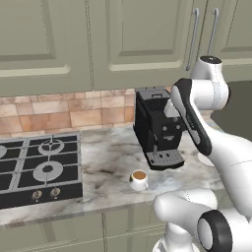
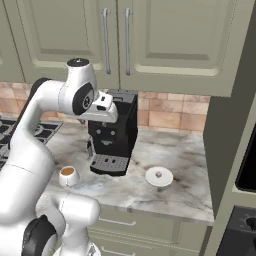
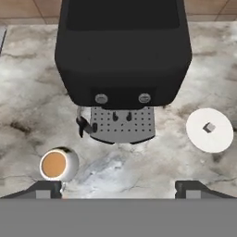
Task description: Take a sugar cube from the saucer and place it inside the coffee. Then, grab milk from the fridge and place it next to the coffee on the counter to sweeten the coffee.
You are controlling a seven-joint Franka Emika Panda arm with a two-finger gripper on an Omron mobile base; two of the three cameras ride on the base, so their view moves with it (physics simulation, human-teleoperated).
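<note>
We inspect a marble-patterned counter point(image 1: 108, 157) under olive-green cabinets point(image 1: 113, 39). Nearest its front edge stands the coffee point(image 3: 56, 164), brown and full. The saucer point(image 3: 221, 139) lies well apart to its right, the sugar cube point(image 3: 209, 127) on it untouched. Between them and behind sits the black coffee machine point(image 3: 122, 51). The claw point(image 3: 118, 190) hovers above, fingers spread wide, holding nothing. We judge that no step is done: both cube and milk remain.

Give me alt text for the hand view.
Looking down on a black coffee machine on the marble counter, with the coffee at lower left and the saucer holding a sugar cube at right. The open claw hovers above.
</note>
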